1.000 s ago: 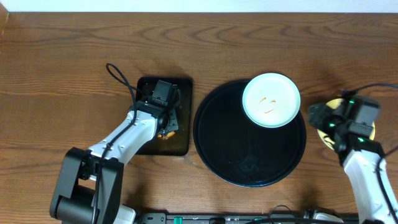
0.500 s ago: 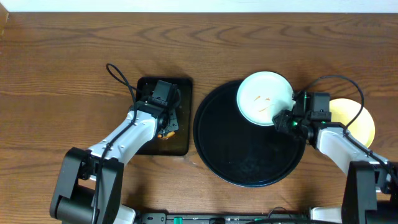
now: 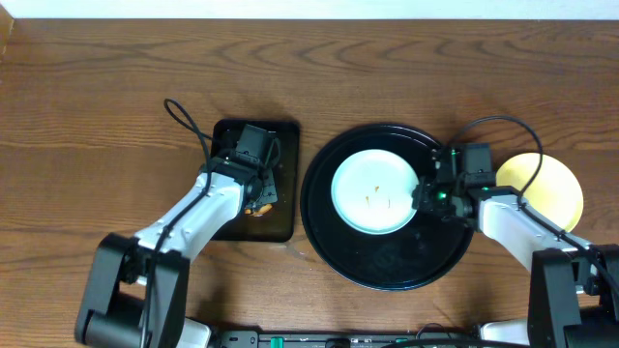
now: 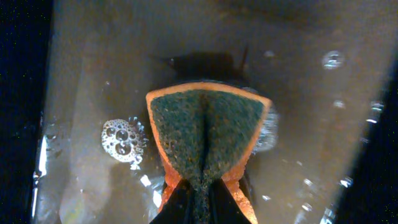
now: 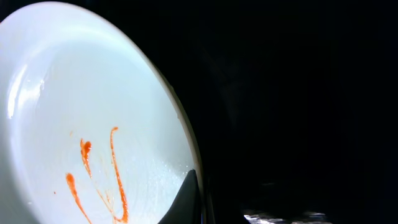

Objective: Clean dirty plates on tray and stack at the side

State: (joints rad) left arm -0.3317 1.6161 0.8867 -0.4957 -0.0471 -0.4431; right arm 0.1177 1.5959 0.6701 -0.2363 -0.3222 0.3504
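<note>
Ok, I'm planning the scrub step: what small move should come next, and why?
Probably lift the left pincer, shut on the sponge, out of the soapy small tray and carry it toward the plate. The plate sits in the big tray, orange smears showing, its rim pinched by the right pincer, so it looks steadied for scrubbing.

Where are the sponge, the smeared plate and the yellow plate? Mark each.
sponge (image 4: 205,127): left wrist view, on its green scrub face.
smeared plate (image 3: 372,186): overhead view, on its centre.
yellow plate (image 3: 549,184): overhead view, on its bare middle.
</note>
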